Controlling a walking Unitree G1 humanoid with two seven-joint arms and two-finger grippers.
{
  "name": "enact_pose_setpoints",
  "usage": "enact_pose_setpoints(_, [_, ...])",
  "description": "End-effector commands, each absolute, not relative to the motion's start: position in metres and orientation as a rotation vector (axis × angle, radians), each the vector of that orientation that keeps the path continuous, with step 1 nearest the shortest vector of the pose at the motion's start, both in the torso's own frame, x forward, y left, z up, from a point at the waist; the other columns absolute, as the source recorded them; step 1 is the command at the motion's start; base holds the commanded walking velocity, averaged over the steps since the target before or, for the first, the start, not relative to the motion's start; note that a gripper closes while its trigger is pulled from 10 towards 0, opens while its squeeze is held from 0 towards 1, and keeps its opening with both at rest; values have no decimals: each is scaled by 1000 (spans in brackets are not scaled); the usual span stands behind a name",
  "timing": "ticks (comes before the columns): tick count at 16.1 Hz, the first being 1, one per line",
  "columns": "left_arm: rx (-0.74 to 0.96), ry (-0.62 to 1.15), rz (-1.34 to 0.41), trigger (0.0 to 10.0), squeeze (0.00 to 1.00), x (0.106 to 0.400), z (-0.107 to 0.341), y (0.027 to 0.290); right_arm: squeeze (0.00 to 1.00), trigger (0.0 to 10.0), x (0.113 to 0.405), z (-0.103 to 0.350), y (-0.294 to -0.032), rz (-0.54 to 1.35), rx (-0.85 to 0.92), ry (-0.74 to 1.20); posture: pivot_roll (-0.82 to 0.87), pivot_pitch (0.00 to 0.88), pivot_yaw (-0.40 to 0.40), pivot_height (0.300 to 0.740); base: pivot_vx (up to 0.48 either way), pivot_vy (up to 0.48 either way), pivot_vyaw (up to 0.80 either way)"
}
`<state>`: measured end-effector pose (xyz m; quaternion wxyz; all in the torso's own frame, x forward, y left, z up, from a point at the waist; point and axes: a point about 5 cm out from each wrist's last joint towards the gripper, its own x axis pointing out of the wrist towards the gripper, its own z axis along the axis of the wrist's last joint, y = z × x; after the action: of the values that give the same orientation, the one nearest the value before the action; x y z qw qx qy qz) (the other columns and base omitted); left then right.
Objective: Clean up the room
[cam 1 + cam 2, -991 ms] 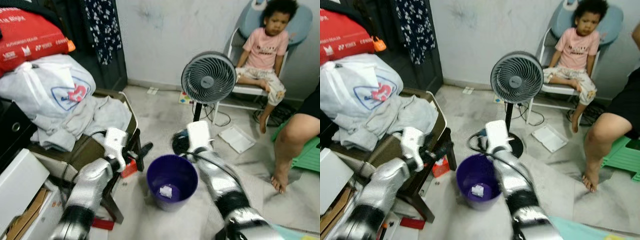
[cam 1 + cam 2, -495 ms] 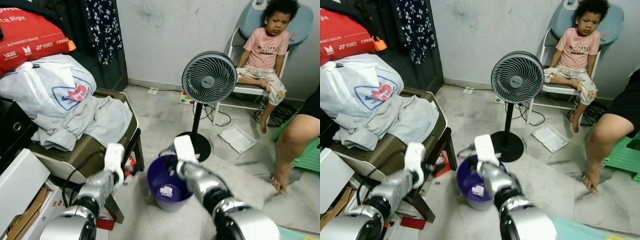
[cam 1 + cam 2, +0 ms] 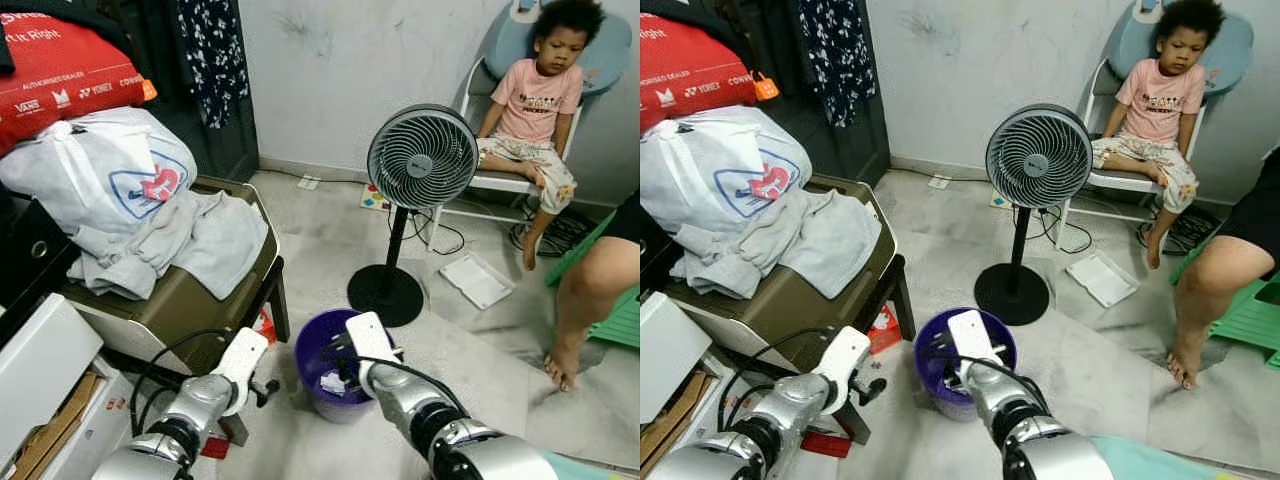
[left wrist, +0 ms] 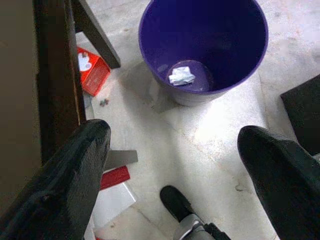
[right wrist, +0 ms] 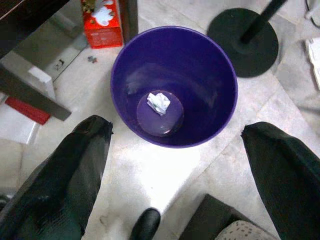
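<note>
- A purple bin [image 3: 335,375] stands on the pale floor [image 3: 320,240], with one crumpled white paper scrap [image 5: 159,102] lying on its bottom.
- The right pincer [image 5: 177,165] hangs above the bin's near rim, its two black fingers [image 5: 75,170] spread wide with nothing between them.
- The left pincer [image 4: 175,165] is low beside the bin, near a dark chair leg [image 4: 57,85], its fingers also spread and empty.
- A small red carton [image 5: 102,22] lies on the floor just beside the bin, under the chair.
- A standing fan [image 3: 420,160] is behind the bin.
- A heap of grey clothes [image 3: 190,235] and a white bag [image 3: 95,175] sit on the chair.
- A child sits on a chair [image 3: 525,180] by the wall.
</note>
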<state>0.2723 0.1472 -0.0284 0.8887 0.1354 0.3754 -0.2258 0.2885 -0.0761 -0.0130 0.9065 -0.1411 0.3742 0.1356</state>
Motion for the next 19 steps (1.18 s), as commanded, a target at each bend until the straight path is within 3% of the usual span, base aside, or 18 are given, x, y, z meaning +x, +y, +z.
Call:
enact_pose_setpoints(1, [304, 767, -468, 10000, 0, 276, -26, 149, 0, 10000, 292, -9, -73, 306, -322, 752, -57, 0, 0, 740, 0, 0, 0])
enact_pose_setpoints(7, [302, 679, -424, 10000, 0, 289, -14, 149, 0, 10000, 295, -5, -70, 316, -324, 730, -57, 0, -2, 740, 0, 0, 94])
enact_pose_setpoints(10, [125, 483, -345, 10000, 0, 324, 26, 155, 0, 10000, 319, 23, -61, 308, -296, 603, -58, 0, 10, 740, 0, 0, 0])
enact_pose_setpoints(11, [68, 352, -401, 10000, 0, 337, 49, 155, 0, 10000, 338, 46, -63, 275, -276, 492, -55, 0, 10, 740, 0, 0, 0])
enact_pose_setpoints(13, [15, 248, -478, 10000, 0, 339, 62, 149, 0, 10000, 346, 56, -71, 237, -258, 424, -46, 0, -6, 740, 0, 0, 0])
enact_pose_setpoints(16, [-82, 30, -580, 10000, 0, 310, 76, 135, 0, 10000, 344, 60, -90, 200, -257, 303, -38, 0, -37, 740, 0, 0, 0])
enact_pose_setpoints(19, [-133, -63, -595, 10000, 0, 258, 94, 133, 0, 10000, 315, 57, -108, 246, -295, 180, -34, 0, -49, 740, 0, 0, 0])
